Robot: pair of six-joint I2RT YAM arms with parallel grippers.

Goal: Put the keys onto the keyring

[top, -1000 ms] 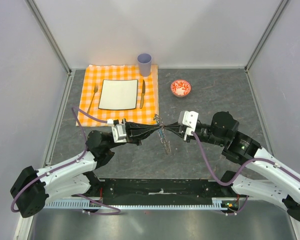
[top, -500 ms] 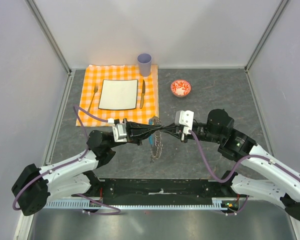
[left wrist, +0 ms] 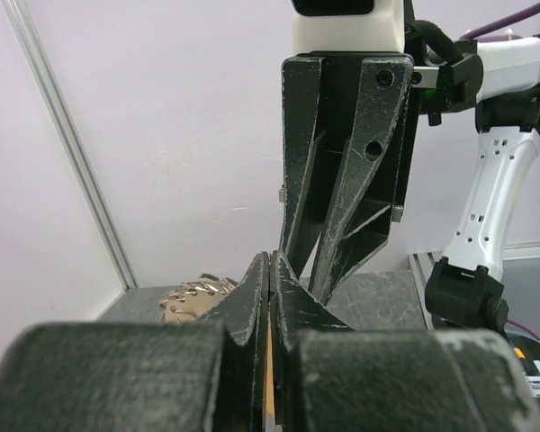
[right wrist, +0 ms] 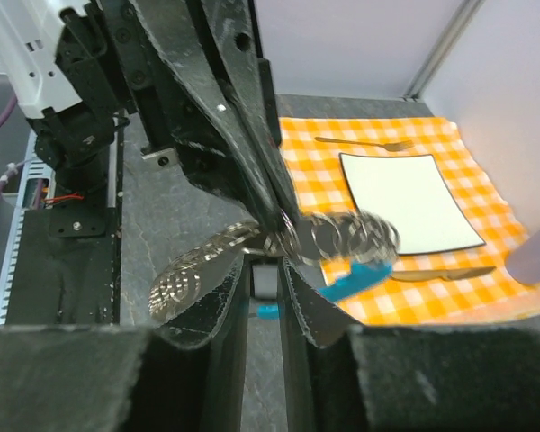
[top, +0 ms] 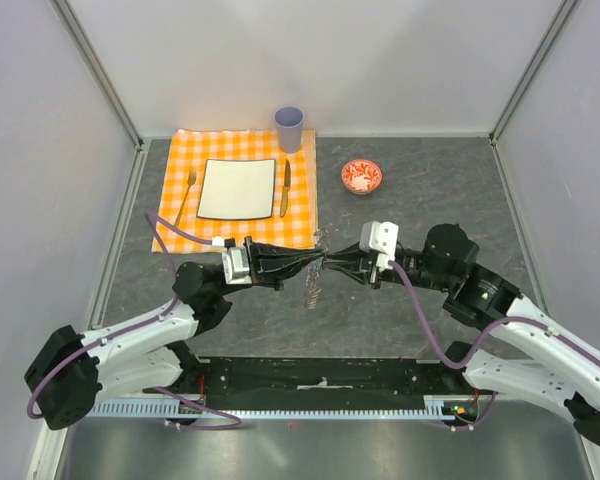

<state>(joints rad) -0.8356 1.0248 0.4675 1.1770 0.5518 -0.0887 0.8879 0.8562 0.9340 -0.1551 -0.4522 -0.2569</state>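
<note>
We see both pincers meeting tip to tip mid-frame in the top view, over grey worktop (top: 430,210), just below the lower right corner of the checked cloth (top: 175,230). Left pincer (top: 318,262) is pressed together, pinching the keyring (top: 313,290), whose coil shows just below the tips; its blue segment (right wrist: 364,274) shows in the right wrist view. Right pincer (top: 333,264) stands slightly spread. Red bowl (top: 361,176) sits well apart, toward the upper right. Open worktop lies right of the meeting point.
</note>
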